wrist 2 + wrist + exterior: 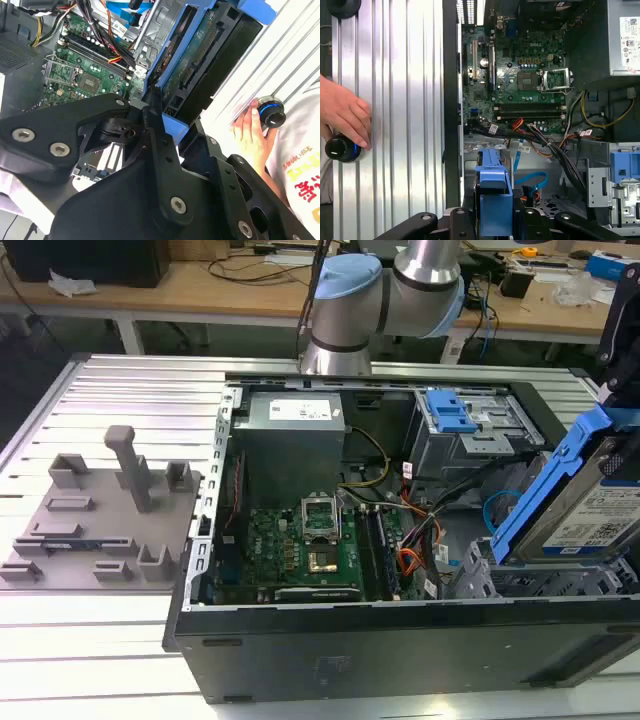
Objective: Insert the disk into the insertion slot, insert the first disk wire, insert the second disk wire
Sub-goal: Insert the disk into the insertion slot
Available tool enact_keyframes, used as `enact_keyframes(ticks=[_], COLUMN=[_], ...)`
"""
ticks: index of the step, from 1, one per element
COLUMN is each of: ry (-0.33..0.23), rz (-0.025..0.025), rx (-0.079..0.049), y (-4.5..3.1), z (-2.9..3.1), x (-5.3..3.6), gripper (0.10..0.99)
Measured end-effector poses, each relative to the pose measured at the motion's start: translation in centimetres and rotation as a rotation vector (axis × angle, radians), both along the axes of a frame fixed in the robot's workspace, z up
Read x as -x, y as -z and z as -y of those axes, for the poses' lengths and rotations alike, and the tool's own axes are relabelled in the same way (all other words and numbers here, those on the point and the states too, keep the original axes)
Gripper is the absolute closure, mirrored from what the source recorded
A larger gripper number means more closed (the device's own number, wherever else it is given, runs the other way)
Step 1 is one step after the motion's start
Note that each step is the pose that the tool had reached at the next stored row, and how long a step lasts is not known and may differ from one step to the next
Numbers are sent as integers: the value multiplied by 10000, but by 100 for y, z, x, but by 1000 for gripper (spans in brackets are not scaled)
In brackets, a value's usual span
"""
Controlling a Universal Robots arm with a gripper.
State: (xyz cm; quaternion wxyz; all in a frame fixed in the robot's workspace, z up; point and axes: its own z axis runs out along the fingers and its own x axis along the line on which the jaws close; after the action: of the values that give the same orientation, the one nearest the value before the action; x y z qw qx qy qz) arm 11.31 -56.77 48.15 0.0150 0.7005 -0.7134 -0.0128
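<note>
Holding pose in the exterior view: the disk hangs tilted, one end low, just above the insertion slot at the case corner on the exterior view's right. It is not in yet. My guess is the tilt is there to lead the low edge into the bay.

First wrist view: gripper is clamped on the disk's blue carrier, seen end-on, with cables just beyond. A person's hand rests on a knob outside the case, likely supervising.

Second wrist view: fingers pinch the carrier's edge, circuit-board face exposed, which leaves the far end free.
</note>
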Motion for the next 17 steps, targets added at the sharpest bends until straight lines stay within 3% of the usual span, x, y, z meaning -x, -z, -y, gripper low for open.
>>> enact_keyframes(ticks=[11,14,15,17], ry=[1,0,1,0], rz=[0,70,138,173], rx=[-1,0,-47,-129], y=[0,0,0,0], z=[0,0,0,0], x=[2,18,28,30], gripper=[722,722,722,722])
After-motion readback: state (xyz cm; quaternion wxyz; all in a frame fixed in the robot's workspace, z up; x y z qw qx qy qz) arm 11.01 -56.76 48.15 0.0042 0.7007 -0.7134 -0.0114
